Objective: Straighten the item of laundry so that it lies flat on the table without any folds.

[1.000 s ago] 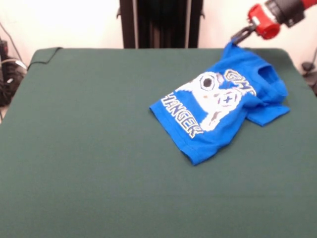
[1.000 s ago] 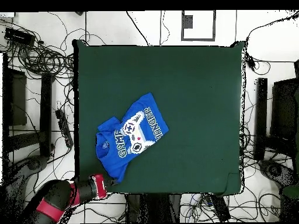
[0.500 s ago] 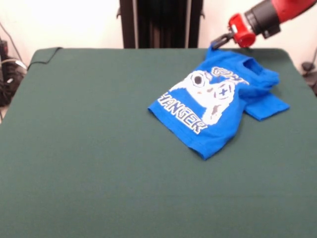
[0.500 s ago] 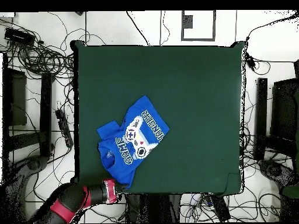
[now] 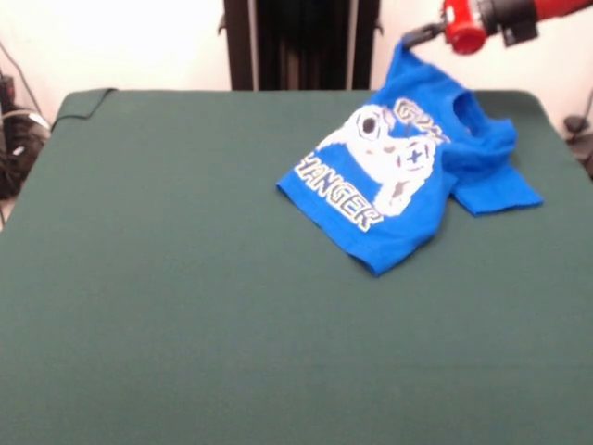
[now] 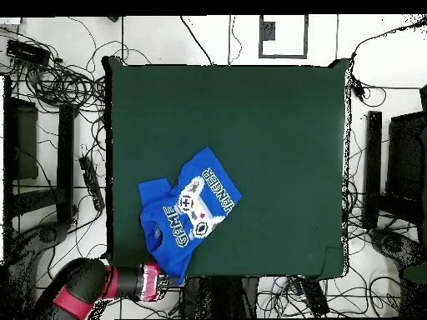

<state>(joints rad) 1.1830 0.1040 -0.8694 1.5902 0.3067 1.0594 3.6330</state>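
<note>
Tool [image 5: 414,37] is pinched shut on the top corner of the T-shirt [image 5: 408,176], holding that corner lifted off the tabletop [image 5: 167,278]. The tool is small and dark, on a red cylindrical wrist of the red and black arm [image 5: 505,14], which enters from the upper right of the front view. In the overhead view the tool [image 6: 163,282] sits at the tabletop's [image 6: 275,125] bottom edge near the left corner, with the arm [image 6: 79,292] running off to the lower left.

T-shirt: bright blue soft fabric, short sleeves, white pixel-style controller print [image 5: 389,153] in the middle, white block lettering [image 5: 338,193] along the lower part. It lies diagonally; the gripped end rises to a point, the rest drapes down and rests on the cloth. The neck and shoulder area at the right is bunched with folds, and one sleeve [image 5: 500,193] sticks out flat to the right. The lower hem end lies mostly flat, print side up. In the overhead view the T-shirt [image 6: 185,212] is in the lower left part of the tabletop, its gripped tip reaching the bottom edge.

Tabletop: large rectangle covered in plain dark green cloth, matte and smooth, with a slight turned-up fold [image 5: 88,97] at the far left corner in the front view. No containers in view. Cables [image 6: 58,79] lie tangled on the white floor [image 6: 208,37] around it.
</note>
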